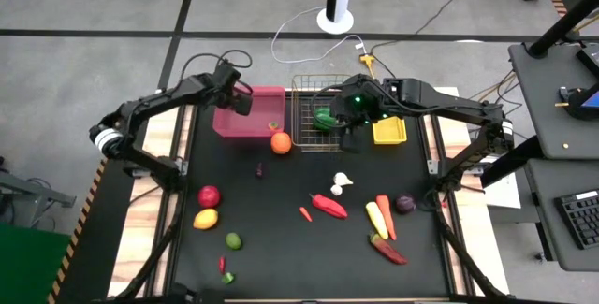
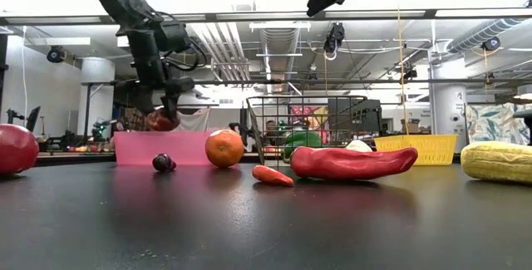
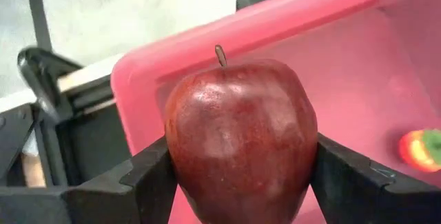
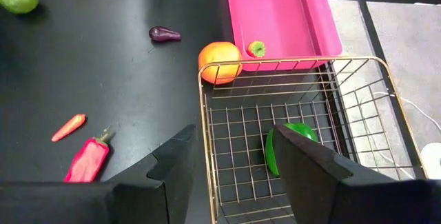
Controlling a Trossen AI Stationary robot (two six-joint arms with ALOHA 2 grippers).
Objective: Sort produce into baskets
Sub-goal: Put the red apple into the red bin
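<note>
Holding a red apple (image 3: 241, 138) clamped in my left gripper (image 3: 238, 176), I hover over the pink bin (image 1: 245, 122). My right gripper (image 4: 231, 158) hangs open above the wire basket (image 4: 227, 114), empty, a green pepper (image 4: 286, 148) lying below it.

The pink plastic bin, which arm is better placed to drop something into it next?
Left. The left gripper is shut on a dark red apple directly over the pink plastic bin. The right gripper hangs open and empty over the metal wire-mesh basket.
</note>
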